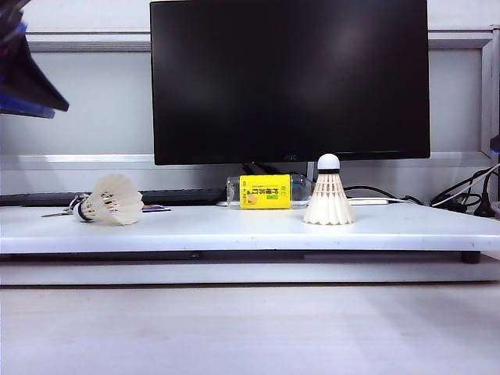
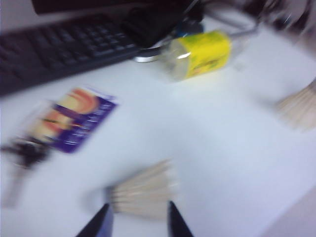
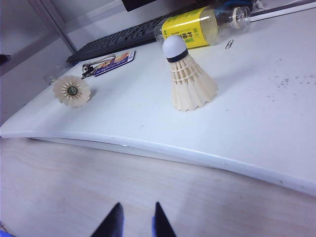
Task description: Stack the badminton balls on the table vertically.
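You'll find dark characters on the yellow label (image 3: 190,30) of the bottle (image 1: 266,191) lying below the monitor (image 1: 289,78).

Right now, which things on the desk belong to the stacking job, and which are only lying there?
For the job:
- upright shuttlecock
- shuttlecock lying on its side, just ahead of the left hand
- white table

Only lying about:
- yellow-labelled bottle
- keyboard
- card with keys
- monitor
- paper clip
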